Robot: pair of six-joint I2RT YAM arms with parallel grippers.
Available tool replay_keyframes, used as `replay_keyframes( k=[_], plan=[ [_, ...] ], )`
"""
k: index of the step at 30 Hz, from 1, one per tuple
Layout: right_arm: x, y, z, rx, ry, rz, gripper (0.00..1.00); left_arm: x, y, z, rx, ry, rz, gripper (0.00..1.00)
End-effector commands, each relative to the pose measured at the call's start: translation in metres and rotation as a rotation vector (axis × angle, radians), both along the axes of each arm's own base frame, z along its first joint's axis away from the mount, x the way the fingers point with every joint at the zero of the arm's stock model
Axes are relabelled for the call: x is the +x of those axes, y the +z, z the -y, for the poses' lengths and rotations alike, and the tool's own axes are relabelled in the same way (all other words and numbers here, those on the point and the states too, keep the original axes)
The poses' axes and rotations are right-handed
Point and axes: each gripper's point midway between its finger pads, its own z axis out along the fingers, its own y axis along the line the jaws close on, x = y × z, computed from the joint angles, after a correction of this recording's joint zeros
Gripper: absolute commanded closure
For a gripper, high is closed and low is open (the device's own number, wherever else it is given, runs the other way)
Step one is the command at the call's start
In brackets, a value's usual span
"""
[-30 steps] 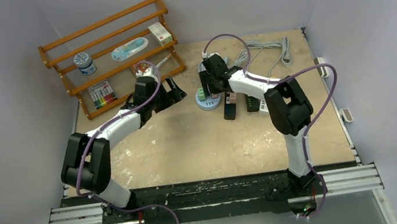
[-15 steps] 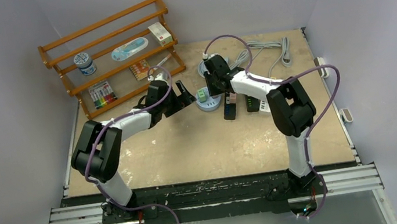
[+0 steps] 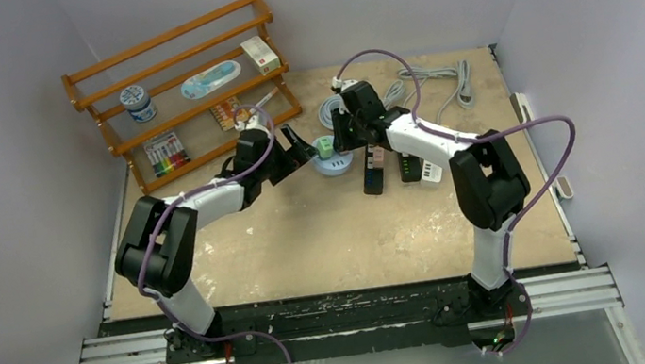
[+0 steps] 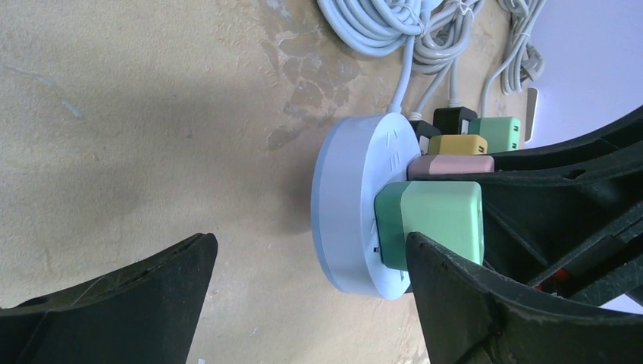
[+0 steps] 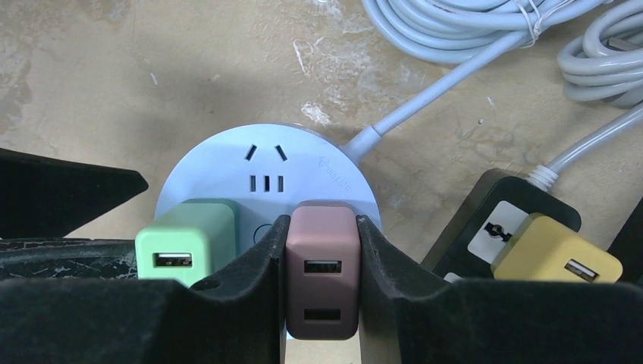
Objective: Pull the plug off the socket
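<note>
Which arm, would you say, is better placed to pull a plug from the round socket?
Right: the right end effector clamps the mauve plug on both sides; the left end effector is open near the round socket.

I see the round socket [image 5: 318,163] as smooth matt plastic, and the brown plug [image 5: 321,258] the same. The table [image 5: 114,76] looks like rough, stained board, perhaps plywood. The fingers [image 5: 235,303] of the right gripper [image 5: 321,250] are black, grainy and scratched. The rack [image 3: 165,38] is glossy varnished wood.
</note>
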Motion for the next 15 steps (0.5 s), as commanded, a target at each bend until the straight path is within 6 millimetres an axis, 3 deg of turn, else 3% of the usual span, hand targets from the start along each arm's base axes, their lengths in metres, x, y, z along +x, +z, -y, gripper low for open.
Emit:
replay_keyframes(
  k=[1,10,15],
  plan=[
    [0.007,0.08,-0.05,0.243,0.111,0.152,1.0,-0.003,0.043,0.02,-0.121,-0.083,0.119,0.05],
    [0.011,0.1,-0.062,0.353,0.153,0.146,1.0,-0.029,0.062,0.04,-0.234,-0.25,0.186,0.11],
    [0.011,0.109,-0.065,0.381,0.175,0.148,1.0,-0.038,0.055,0.044,-0.225,-0.305,0.184,0.11]
  ],
)
